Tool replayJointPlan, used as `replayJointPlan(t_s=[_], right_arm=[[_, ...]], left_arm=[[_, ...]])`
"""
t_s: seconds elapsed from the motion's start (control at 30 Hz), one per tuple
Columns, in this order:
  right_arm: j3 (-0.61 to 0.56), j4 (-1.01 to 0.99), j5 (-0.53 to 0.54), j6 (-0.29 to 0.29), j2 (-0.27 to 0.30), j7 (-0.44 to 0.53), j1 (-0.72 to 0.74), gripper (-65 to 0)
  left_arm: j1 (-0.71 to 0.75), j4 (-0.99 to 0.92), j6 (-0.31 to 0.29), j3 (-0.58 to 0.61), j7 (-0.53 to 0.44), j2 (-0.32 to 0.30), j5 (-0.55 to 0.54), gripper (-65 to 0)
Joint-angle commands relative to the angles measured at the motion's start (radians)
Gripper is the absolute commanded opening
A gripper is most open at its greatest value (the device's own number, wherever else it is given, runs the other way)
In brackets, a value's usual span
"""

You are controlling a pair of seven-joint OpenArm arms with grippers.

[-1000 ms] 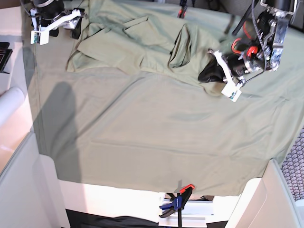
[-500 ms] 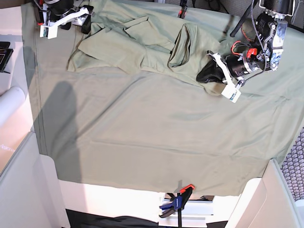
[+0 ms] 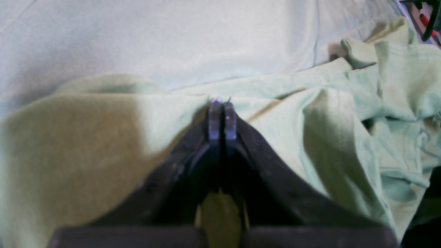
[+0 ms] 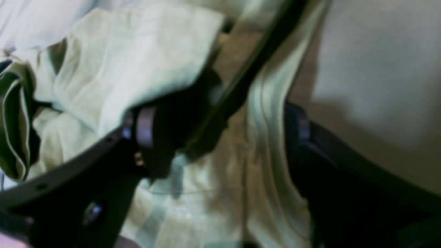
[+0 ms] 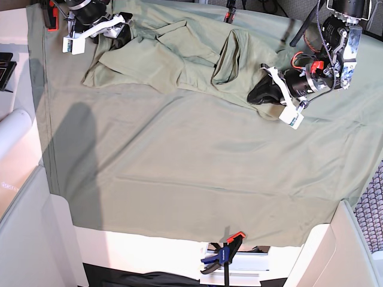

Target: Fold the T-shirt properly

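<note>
Right gripper [image 5: 116,31] shifted rightward, straddling T-shirt [image 5: 179,60], wrist-only

The pale sage-green T-shirt [image 5: 179,57] lies crumpled and rumpled across the far half of the covered table, folds bunched, one edge lifted at its right end.

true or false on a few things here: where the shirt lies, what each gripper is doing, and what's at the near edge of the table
1. The T-shirt lies crumpled at the far side of the sheet. True.
2. The left gripper stands wide open above bare sheet. False: it is shut on the T-shirt.
3. The right gripper is open over the shirt's fabric. True.
4. The clamp sits at the far edge. False: it is at the near edge.
</note>
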Motion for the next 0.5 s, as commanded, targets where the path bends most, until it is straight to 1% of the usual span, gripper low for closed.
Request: replayJointPlan(t_s=[0.0,0.1,0.3,0.4,0.43,0.47], right_arm=[[-0.002,0.013,0.01,0.012,0.003,0.008,0.0,-22.7],[-0.002,0.013,-0.001,0.012,0.003,0.008,0.0,-22.7],[-0.005,0.012,-0.001,0.012,0.003,0.013,0.0,-22.8],[-0.021,0.011,-0.001,0.012,0.003,0.032,0.0,-23.1],[-0.029,0.011,-0.001,0.012,0.003,0.04,0.0,-24.7],[-0.039,0.011,-0.002,0.012,0.003,0.052,0.0,-29.2]], left_arm=[[-0.013,0.011,-0.001,-0.005,-0.003,-0.008,-0.012,-65.0],[-0.013,0.011,-0.001,-0.005,-0.003,-0.008,-0.015,-65.0],[-0.013,0.011,-0.001,-0.005,0.023,-0.008,-0.079,-65.0],[-0.013,0.011,-0.001,-0.005,0.027,-0.008,-0.08,-65.0],[-0.013,0.011,-0.001,-0.005,0.027,-0.008,-0.081,-65.0],[-0.013,0.011,-0.001,-0.005,0.028,-0.008,-0.082,-65.0]])
